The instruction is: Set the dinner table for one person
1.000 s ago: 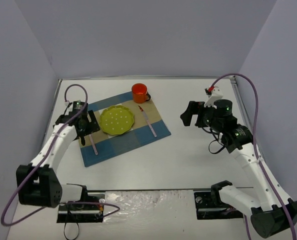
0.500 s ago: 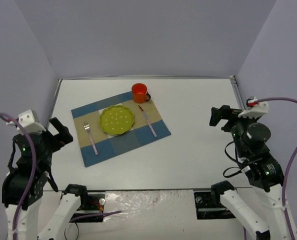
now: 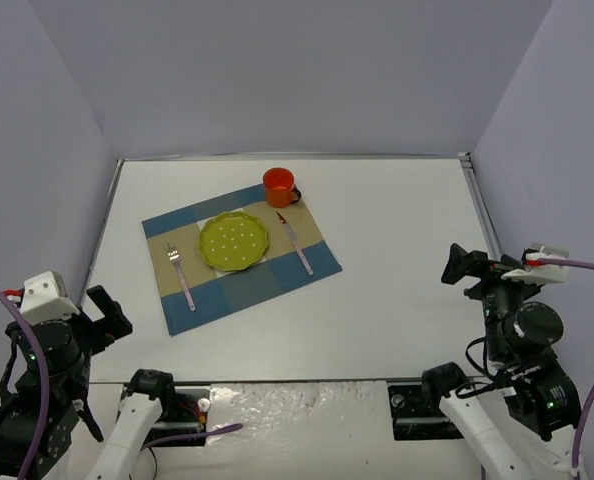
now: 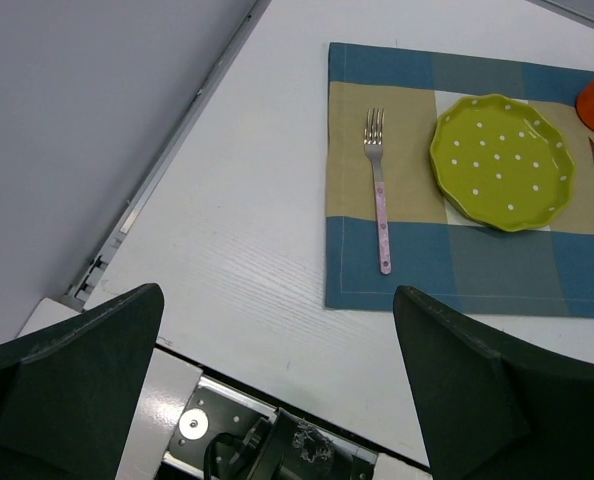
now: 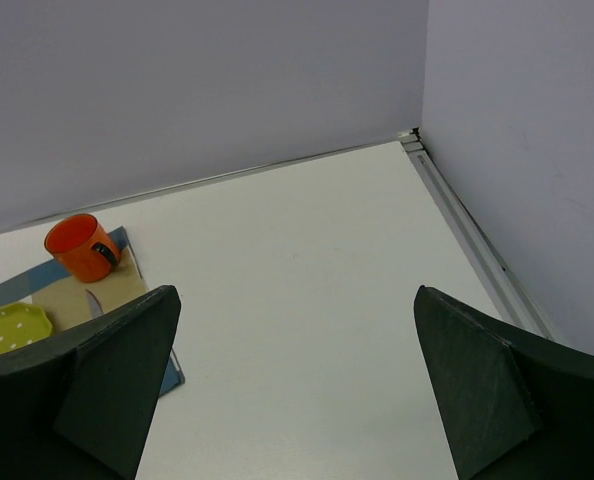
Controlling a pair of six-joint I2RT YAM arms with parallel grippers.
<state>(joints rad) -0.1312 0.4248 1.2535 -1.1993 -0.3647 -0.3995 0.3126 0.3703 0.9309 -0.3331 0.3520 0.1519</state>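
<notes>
The dinner table (image 3: 397, 260) is a large white tabletop. On it lies a blue-and-tan checked placemat (image 3: 267, 285). A green dotted plate (image 3: 234, 240) sits at the mat's middle, with a pink-handled fork (image 3: 181, 275) to its left and a knife (image 3: 297, 245) to its right. An orange mug (image 3: 280, 186) stands at the mat's far corner. My left gripper (image 3: 107, 310) is open and empty, high over the near left edge. My right gripper (image 3: 467, 268) is open and empty, high over the near right edge. The left wrist view shows the fork (image 4: 379, 190) and plate (image 4: 501, 160) beyond the left gripper (image 4: 277, 292).
Grey walls close in the table on the left, far and right sides, with metal edging (image 3: 482, 215) along them. The arm bases and a metal mounting strip (image 3: 307, 400) run along the near edge. The right wrist view shows the mug (image 5: 77, 247) past the right gripper (image 5: 297, 291).
Both arms have pulled back from over the table to the near edge and risen. The left gripper has left the fork, which lies on the mat. The right gripper has moved further right.
</notes>
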